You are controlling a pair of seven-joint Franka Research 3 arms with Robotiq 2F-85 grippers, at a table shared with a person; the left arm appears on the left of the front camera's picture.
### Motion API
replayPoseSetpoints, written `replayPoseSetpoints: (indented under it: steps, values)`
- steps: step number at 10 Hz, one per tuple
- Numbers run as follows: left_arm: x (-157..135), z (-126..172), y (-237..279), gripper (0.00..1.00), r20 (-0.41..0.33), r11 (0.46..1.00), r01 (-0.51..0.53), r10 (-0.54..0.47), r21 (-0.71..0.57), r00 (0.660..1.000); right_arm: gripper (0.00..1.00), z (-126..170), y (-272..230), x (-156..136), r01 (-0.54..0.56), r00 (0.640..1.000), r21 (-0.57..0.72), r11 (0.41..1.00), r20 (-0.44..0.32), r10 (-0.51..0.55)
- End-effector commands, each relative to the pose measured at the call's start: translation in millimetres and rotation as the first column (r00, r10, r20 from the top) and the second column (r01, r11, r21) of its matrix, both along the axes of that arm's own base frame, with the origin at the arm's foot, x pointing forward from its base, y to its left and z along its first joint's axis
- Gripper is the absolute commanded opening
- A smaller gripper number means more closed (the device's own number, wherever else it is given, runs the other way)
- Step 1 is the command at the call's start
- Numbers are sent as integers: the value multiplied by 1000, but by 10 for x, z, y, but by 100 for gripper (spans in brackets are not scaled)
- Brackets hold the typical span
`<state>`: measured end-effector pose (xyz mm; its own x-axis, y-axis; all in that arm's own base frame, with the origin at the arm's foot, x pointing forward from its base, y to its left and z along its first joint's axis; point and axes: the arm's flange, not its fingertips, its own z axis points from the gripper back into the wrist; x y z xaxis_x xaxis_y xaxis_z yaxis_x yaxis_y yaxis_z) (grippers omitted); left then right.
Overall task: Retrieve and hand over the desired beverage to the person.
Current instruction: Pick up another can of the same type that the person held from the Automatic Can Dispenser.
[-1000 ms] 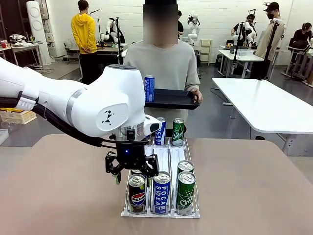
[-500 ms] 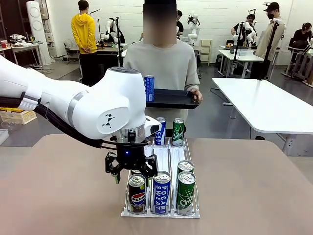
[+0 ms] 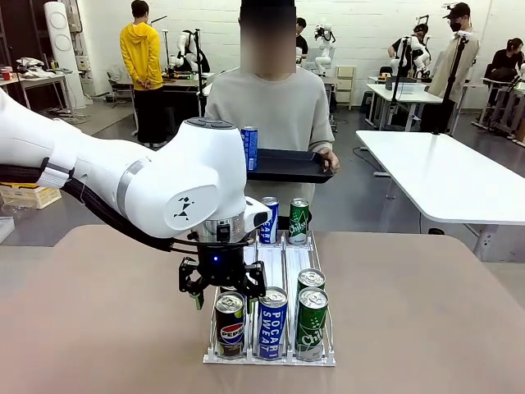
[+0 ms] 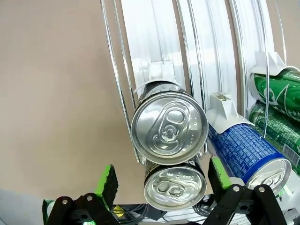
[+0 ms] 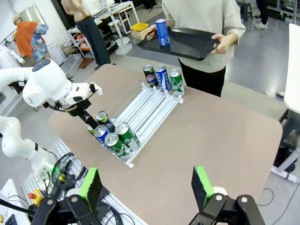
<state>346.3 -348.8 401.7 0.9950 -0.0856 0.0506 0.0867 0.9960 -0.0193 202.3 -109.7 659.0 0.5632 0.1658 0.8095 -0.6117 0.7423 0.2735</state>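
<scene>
The person (image 3: 283, 115) in a light grey shirt stands at the far side holding a black tray (image 3: 308, 172) with a blue can (image 3: 250, 148) on it. On the table a clear rack (image 3: 283, 256) holds beverage cans. Its front row has a Pepsi can (image 3: 230, 328), a blue Pocari Sweat can (image 3: 271, 324) and a green can (image 3: 312, 324). My left gripper (image 3: 223, 293) hangs open just above the Pepsi lane. In the left wrist view its green-padded fingers (image 4: 107, 180) stand either side of a Pepsi can top (image 4: 175, 186), with a second Pepsi can (image 4: 169, 127) behind. My right gripper (image 5: 146, 187) is open, high above the table.
A second green can (image 3: 310, 281) stands behind the front one. A blue can (image 3: 269, 220) and a green can (image 3: 299, 220) stand at the rack's far end. The brown table (image 3: 426, 312) spreads to both sides. Other people and tables are in the background.
The left arm has shifted slightly, with its gripper edging a little lower over the Pepsi lane. Its jaws stay open. The person and tray have not moved.
</scene>
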Motion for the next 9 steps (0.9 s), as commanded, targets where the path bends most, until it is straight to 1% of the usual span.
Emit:
replayPoseSetpoints:
  steps: [1,2,3,4,5,8,9]
  values:
    - [-11,-41,-37,100,17,1000,-13,13,-5,1000,100,-5,10,10,-33,999,21,999,12,33]
    - [-10,-43,-35,100,11,1000,-12,12,-5,1000,100,-5,10,10,-33,999,21,999,12,33]
    - [-11,-36,-30,60,9,1000,0,0,-9,1000,100,-5,10,10,-33,999,21,999,12,33]
    - [-6,-30,-26,41,-1,1000,-5,5,-13,1000,100,-5,10,10,-33,999,21,999,12,33]
    - [-12,-32,-25,1,-12,1000,-13,13,-17,1000,100,-5,10,10,-33,999,21,999,12,33]
    - [-2,-19,-21,0,-44,999,-21,19,-27,999,100,-5,10,10,-33,999,21,999,12,33]
    - [-2,-20,-22,7,-49,999,-22,21,-27,999,100,-5,10,10,-33,999,21,999,12,33]
